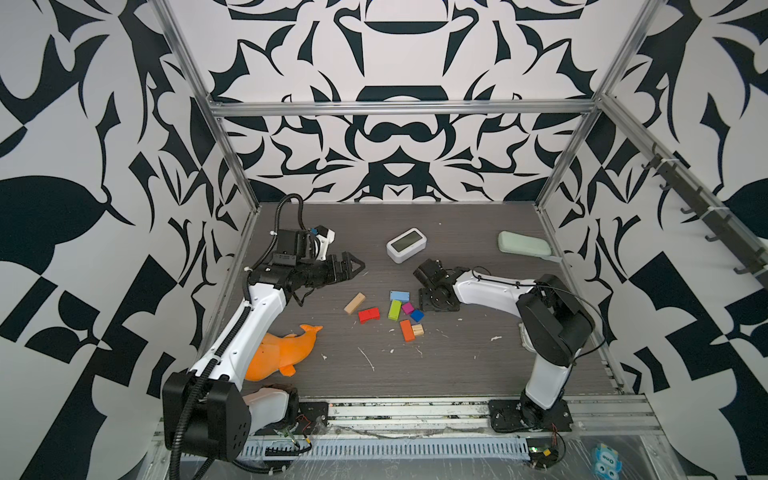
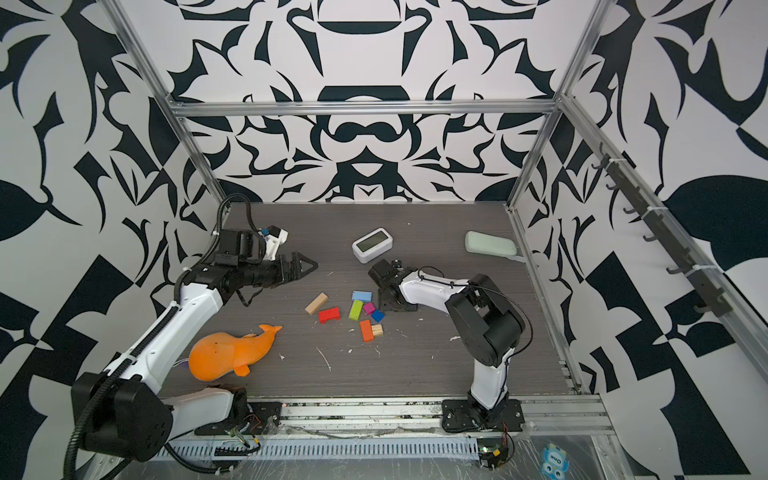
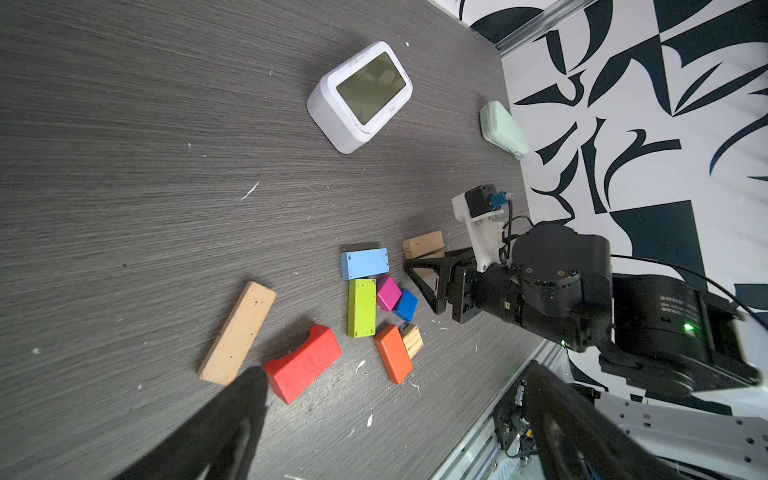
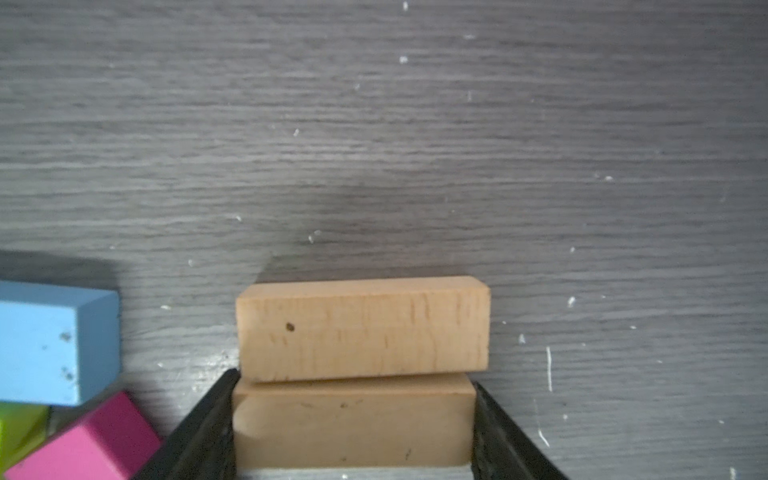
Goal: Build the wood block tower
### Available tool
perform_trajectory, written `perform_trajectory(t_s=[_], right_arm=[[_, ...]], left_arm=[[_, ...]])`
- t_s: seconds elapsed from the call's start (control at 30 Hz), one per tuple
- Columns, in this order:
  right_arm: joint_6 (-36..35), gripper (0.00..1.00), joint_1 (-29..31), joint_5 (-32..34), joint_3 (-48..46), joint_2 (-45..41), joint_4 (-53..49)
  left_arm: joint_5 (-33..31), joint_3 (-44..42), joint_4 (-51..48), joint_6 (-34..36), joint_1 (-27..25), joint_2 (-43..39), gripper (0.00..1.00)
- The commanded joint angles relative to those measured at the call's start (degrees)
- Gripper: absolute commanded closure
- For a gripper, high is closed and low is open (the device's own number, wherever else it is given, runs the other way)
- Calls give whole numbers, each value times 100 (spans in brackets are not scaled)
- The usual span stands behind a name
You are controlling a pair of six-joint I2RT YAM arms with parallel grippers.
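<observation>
The wood blocks lie loose in the middle of the table: a long tan bar (image 1: 354,302), red (image 1: 369,314), light blue (image 1: 399,296), lime green (image 1: 395,309), magenta (image 1: 407,308), dark blue (image 1: 417,315), orange (image 1: 407,330) and a small ribbed tan piece (image 1: 418,330). No tower shows in any view. My right gripper (image 4: 354,378) points down just right of the cluster, shut on a short tan block (image 4: 353,424). A second tan block (image 4: 361,328) touches the held one. In both top views my right wrist hides these two. My left gripper (image 1: 357,266) hovers open and empty, back left of the blocks.
A white digital clock (image 1: 406,244) stands behind the blocks. A mint-green case (image 1: 523,243) lies at the back right by the wall. An orange dolphin toy (image 1: 282,351) lies front left beside my left arm. Metal frame rails edge the table.
</observation>
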Motion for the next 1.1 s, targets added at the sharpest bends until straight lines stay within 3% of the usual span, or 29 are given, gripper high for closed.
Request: perform_trajectory(t_s=[0.0,1.07], right_arm=[[-102,29,-74,212,32,202,-112],[-116,22,-116,132,125,312,-147]], left_arm=[[-7,10,-44,26,-11,-96,1],[31,4,-39,59,-11,-117,0]])
